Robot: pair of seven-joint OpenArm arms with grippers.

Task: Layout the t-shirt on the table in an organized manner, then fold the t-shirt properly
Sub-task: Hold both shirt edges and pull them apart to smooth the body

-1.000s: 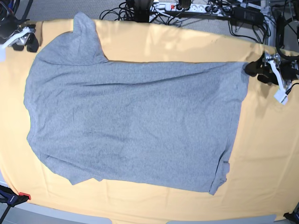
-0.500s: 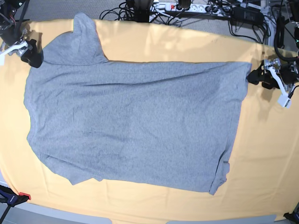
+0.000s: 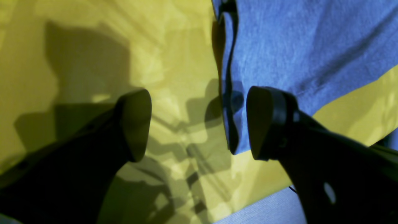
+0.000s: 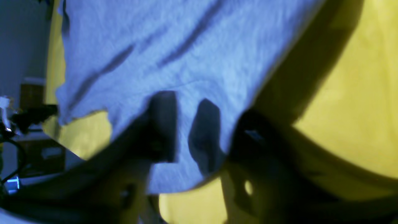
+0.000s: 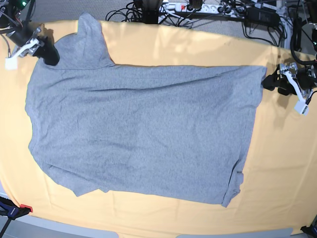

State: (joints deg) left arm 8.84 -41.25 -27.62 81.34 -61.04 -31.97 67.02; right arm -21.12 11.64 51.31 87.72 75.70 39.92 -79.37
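In the base view, the nearest part of the desk (image 5: 277, 198) was a bare strip of pale yellow-orange cloth along the front edge. Behind this strip the t-shirt (image 5: 143, 129) lay spread flat on the desk, plain grey side up, with only small wrinkles. It covered most of the middle of the desk. One sleeve was at the near corner on the view's left, and the other sleeve pointed away toward the far edge.

Farther back, on the view's right, the left hand (image 5: 271, 81) stood just beside the far corner of the shirt's hem. In the left wrist view, the left hand (image 3: 199, 124) had its two dark fingers wide apart. The hem edge of the t-shirt (image 3: 295, 46) ran between them, close to one finger, and nothing was gripped.

At the far corner on the view's left, the right hand (image 5: 49, 53) was on the shirt near the shoulder. In the right wrist view, which was blurred, the right hand (image 4: 183, 130) had its fingers close together over the grey cloth (image 4: 186, 62), and cloth showed between them. I cannot tell if the cloth was pinched.

Behind the desk were black cables and a power strip (image 5: 173, 6).
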